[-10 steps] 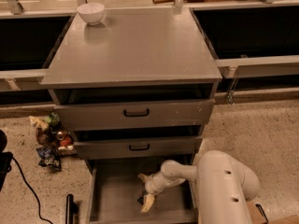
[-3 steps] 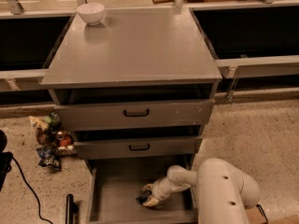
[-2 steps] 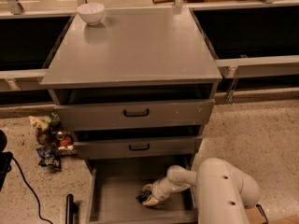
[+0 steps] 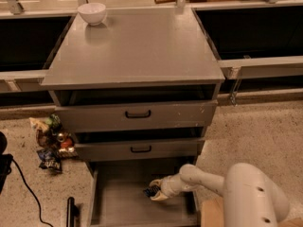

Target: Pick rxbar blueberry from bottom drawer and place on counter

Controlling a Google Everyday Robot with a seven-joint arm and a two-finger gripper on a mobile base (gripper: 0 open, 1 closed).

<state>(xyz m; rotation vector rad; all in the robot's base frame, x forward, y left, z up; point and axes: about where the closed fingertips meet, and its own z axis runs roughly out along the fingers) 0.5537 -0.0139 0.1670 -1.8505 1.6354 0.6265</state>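
**Gripper on the bar inside the open bottom drawer**

The rxbar blueberry (image 4: 150,191) is a small dark wrapper low in the bottom drawer (image 4: 118,205), just right of the middle of the drawer's plain grey floor. I cannot tell whether it rests on the floor or hangs slightly above it. The gripper (image 4: 156,191) reaches in from the drawer's 3 o'clock side. Its pale fingers (image 4: 159,197) are clamped on the bar, one above it and one below, and the bar's dark end sticks out toward 9 o'clock.

The white arm (image 4: 203,179) runs from the gripper toward 4 o'clock, where it joins the robot's bulky rounded body at the frame's lower right corner.

Above the open drawer, at 12 o'clock from the bar, are two grey drawer fronts. The lower handle (image 4: 141,149) and the upper handle (image 4: 138,114) are both black bars. The table (image 4: 142,51), which is the cabinet's broad grey top slab, carries a white bowl (image 4: 92,13) at its 11 o'clock corner.

On the speckled floor (image 4: 255,126), at 9 o'clock from the cabinet's base, is a heap of snack packets (image 4: 49,143). A black cable (image 4: 26,190) curves along the left edge.
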